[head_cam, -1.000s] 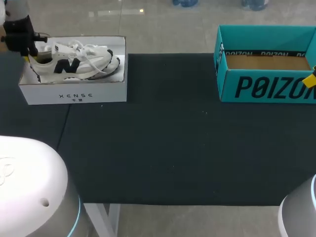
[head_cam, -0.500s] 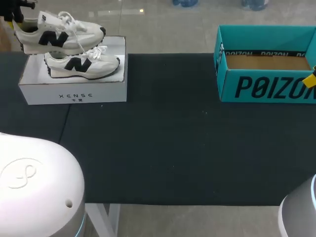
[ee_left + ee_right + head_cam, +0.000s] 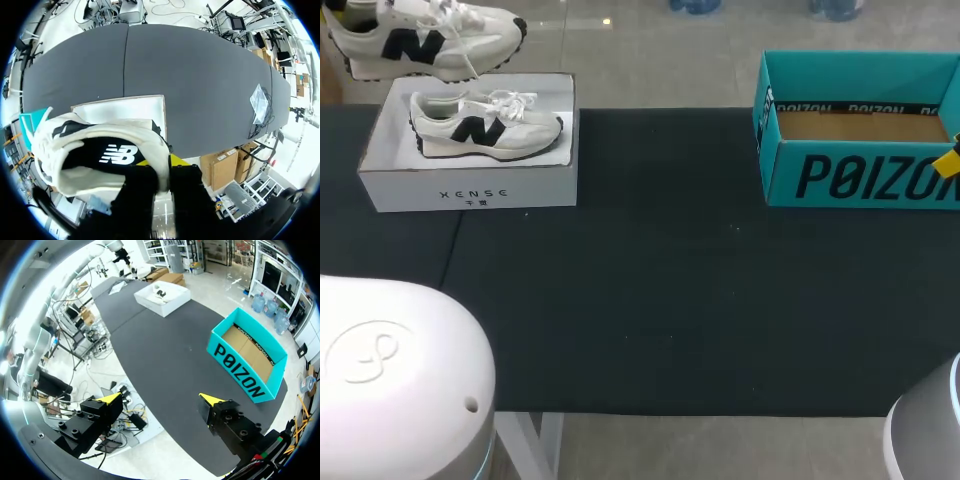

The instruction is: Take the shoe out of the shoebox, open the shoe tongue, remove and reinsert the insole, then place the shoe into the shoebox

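A white sneaker (image 3: 420,40) with a black logo hangs in the air above and behind the white shoebox (image 3: 470,190) at the table's far left. My left gripper (image 3: 160,162) is shut on its heel collar, one finger inside the shoe (image 3: 100,155) and one outside. Under it lies the white shoebox (image 3: 125,107). A second matching sneaker (image 3: 485,125) sits upright in that box. My right gripper (image 3: 161,399) stands open and empty high over the table's right side; one yellow tip (image 3: 948,160) shows at the head view's right edge.
An open teal box (image 3: 860,130) with a brown floor stands at the far right, also seen as the teal box (image 3: 247,357) ahead of the right gripper. Black cloth (image 3: 670,280) covers the table. My arms' white bases (image 3: 390,380) fill the near corners.
My left gripper has lifted the sneaker out of the white shoebox, up and toward the far left. The second sneaker came into sight in the box. The right arm has not moved.
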Controlling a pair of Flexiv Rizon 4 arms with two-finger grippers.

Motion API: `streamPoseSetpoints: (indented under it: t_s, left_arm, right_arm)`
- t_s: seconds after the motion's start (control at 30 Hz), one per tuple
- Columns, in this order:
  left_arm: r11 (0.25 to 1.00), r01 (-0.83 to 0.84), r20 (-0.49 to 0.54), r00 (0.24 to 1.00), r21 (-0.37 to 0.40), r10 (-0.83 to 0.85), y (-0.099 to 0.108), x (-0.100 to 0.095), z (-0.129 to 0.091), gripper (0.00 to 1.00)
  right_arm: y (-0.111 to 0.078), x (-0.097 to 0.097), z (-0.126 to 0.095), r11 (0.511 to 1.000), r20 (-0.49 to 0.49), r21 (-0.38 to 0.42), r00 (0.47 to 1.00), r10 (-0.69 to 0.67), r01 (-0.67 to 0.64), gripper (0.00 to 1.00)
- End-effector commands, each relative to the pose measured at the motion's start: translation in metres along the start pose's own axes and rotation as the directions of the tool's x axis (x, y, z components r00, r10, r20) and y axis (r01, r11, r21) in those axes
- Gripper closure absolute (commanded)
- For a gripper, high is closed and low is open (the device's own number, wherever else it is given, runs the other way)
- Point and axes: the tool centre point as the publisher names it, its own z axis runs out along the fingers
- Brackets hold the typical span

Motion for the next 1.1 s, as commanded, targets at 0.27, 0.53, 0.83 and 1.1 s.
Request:
streamPoseSetpoints:
  t_s: [0.27, 0.53, 0.83, 1.1]
  left_arm:
    - [1.000, 0.000, -0.001, 1.000, -0.004, 0.000, -0.002, 0.001, -0.002, 1.00]
    - [1.000, -0.029, 0.021, 0.999, -0.007, 0.030, -0.039, -0.020, -0.008, 1.00]
    - [0.990, -0.141, 0.081, 0.987, -0.002, 0.141, -0.125, -0.076, -0.024, 1.00]
    - [0.988, -0.151, 0.107, 0.983, -0.010, 0.151, -0.179, -0.123, -0.044, 1.00]
  right_arm:
    - [0.002, -0.001, 0.000, 1.000, -0.003, 0.006, 1.000, 0.001, -0.001, 0.00]
    - [0.002, -0.001, 0.000, 1.000, -0.003, 0.006, 1.000, 0.001, -0.001, 0.00]
    - [0.002, -0.001, 0.000, 1.000, -0.003, 0.006, 1.000, 0.001, -0.001, 0.00]
    - [0.002, -0.001, 0.000, 1.000, -0.003, 0.006, 1.000, 0.001, -0.001, 0.00]
